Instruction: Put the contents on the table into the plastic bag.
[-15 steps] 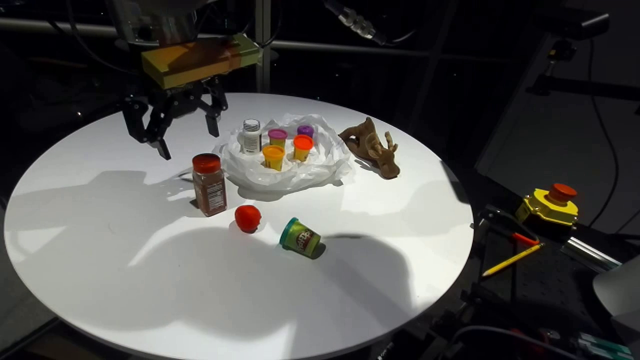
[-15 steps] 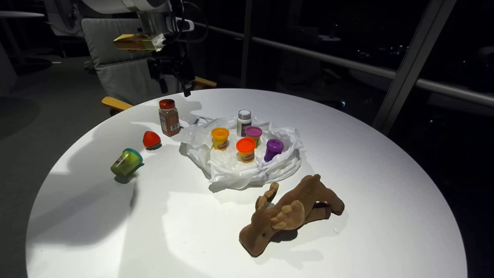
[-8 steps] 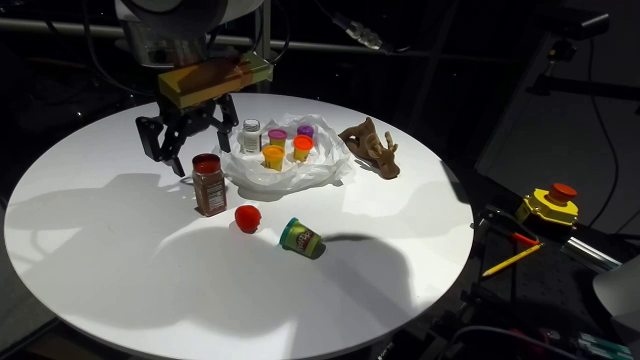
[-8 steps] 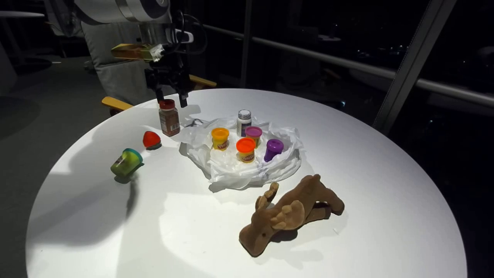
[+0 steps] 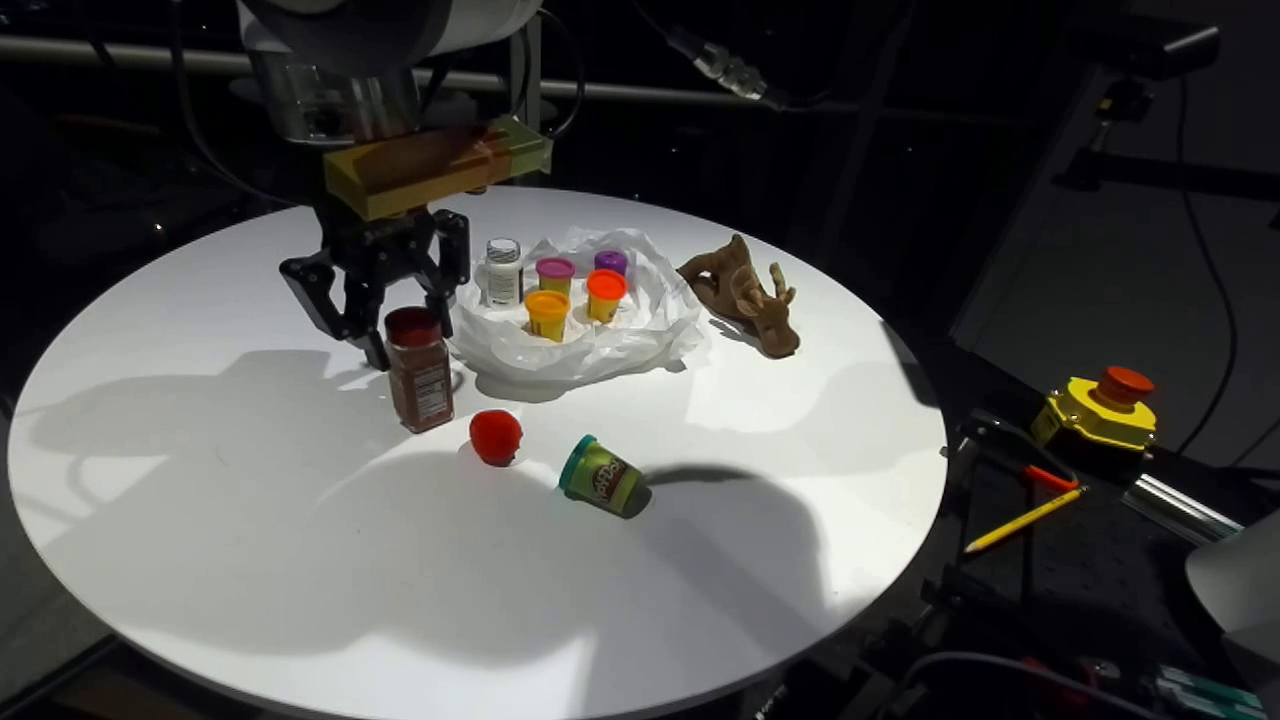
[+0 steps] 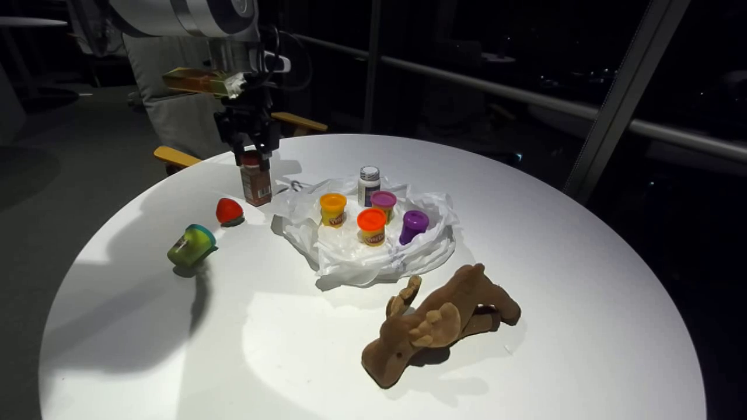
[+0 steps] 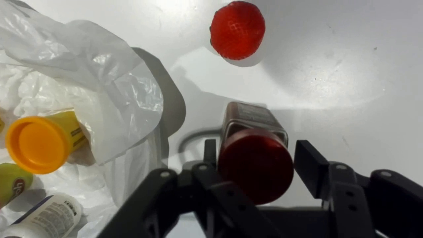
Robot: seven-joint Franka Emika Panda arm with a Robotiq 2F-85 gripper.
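Note:
My gripper (image 5: 410, 338) straddles the red-capped brown spice jar (image 5: 422, 388) from above. In the wrist view its black fingers (image 7: 310, 167) flank the red cap (image 7: 256, 167), partly closed, with a narrow gap on the right; the jar stands upright on the table. Close by lie a red round item (image 7: 237, 30) and a tipped green container (image 5: 605, 478) with a teal lid. The plastic bag (image 6: 379, 268) spreads open, crumpled, with a white bottle (image 6: 369, 189), orange-lidded (image 6: 333, 204), red-lidded (image 6: 372, 224), pink-lidded (image 6: 383, 199) and purple (image 6: 415, 224) containers on it. A brown plush moose (image 6: 449, 315) lies beside the bag.
Everything stands on a round white table (image 5: 300, 580). Beyond its edge in an exterior view are a yellow box with a red button (image 5: 1100, 412) and a pencil (image 5: 1025, 520). A grey chair (image 6: 175, 105) stands behind the arm. A thin dark loop (image 7: 198, 134) lies beside the jar.
My gripper has come down and across to the spice jar, and its fingers have drawn closer together around the cap. The jar and the other items have not moved.

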